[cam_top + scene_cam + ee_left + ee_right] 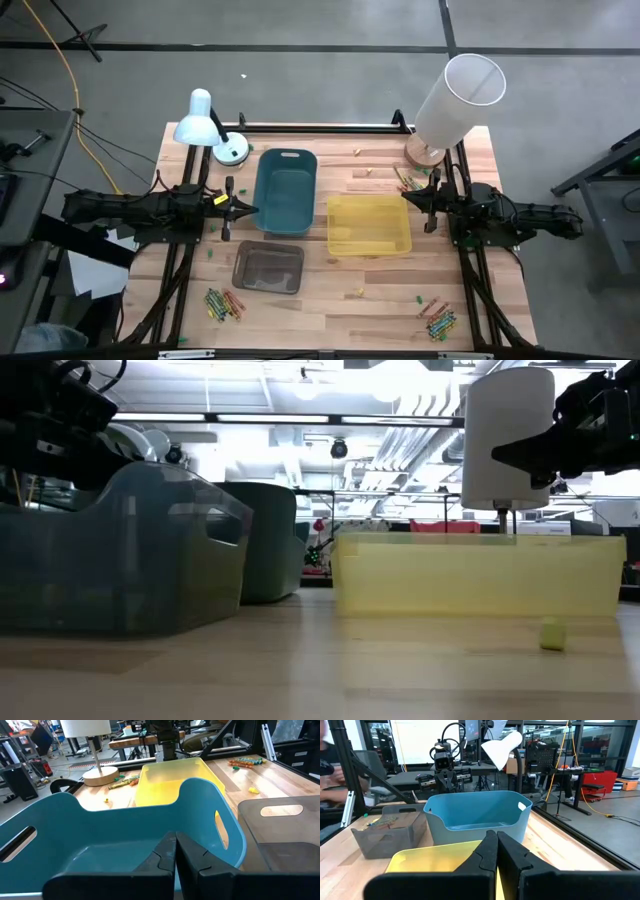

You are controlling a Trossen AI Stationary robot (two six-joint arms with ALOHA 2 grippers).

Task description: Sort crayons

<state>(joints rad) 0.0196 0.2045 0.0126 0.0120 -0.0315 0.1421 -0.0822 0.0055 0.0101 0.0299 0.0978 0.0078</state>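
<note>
Bins number three on the wooden table [330, 305]: a blue bin [285, 190] in the middle, a yellow bin [369, 225] to its right and a grey bin [268, 267] in front of it. The crayons [224, 304] lie in three loose heaps, one at the front left corner, one at the front right [437, 319], and one by the foot of the white cylinder lamp [455, 102] at the back right. A second lamp, pale blue [200, 122], stands at the back left. The left gripper [248, 208] hangs at the blue bin's left wall, fingers pressed together and holding nothing; the right gripper [409, 199] sits at the yellow bin's right edge, likewise closed and empty. From table height no crayons show, but bins, arms, the white lamp and a small yellow bit [551, 635] do. The right wrist view catches a person [330, 760] beyond the table.
</note>
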